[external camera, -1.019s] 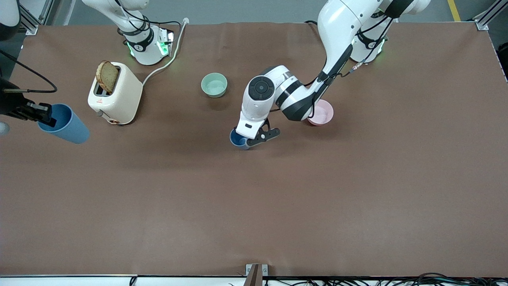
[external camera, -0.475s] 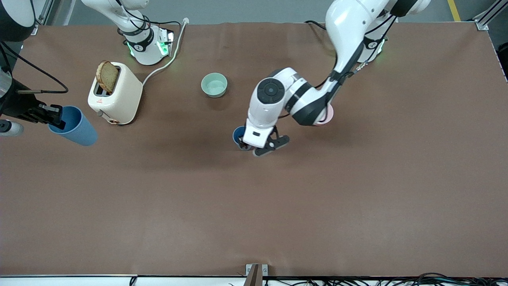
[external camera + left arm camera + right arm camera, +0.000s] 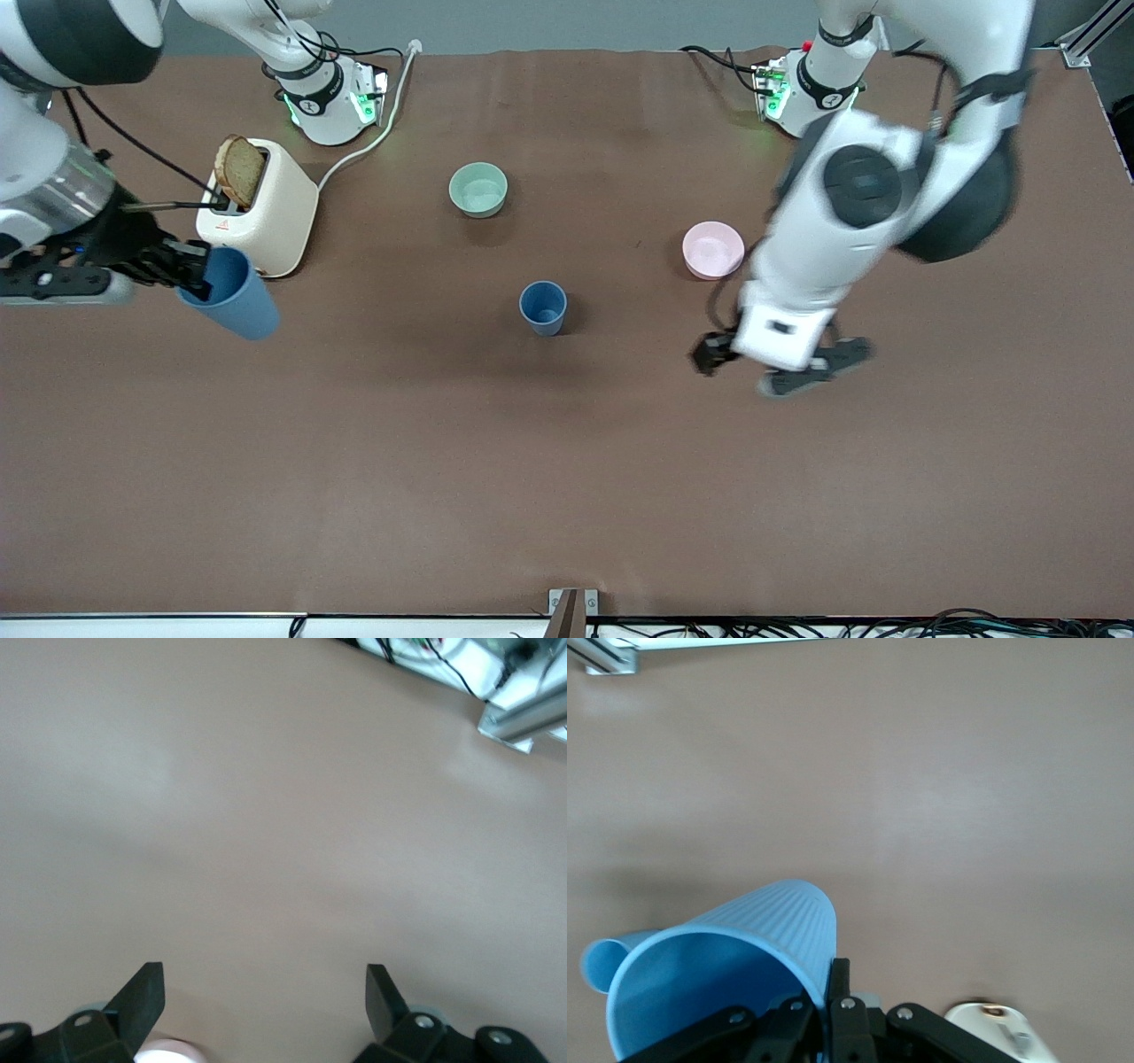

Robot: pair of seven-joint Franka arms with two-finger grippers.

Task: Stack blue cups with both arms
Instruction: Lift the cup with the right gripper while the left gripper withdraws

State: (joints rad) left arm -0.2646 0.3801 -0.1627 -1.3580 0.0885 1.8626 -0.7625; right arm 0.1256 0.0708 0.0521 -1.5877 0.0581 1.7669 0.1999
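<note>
Left end effector [image 3: 769,365] now off blue cup [image 3: 542,307]

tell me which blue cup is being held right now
The blue cup beside the toaster, pinched at its rim by the right gripper and tilted in the air. The other blue cup stands upright on the table, untouched.
</note>
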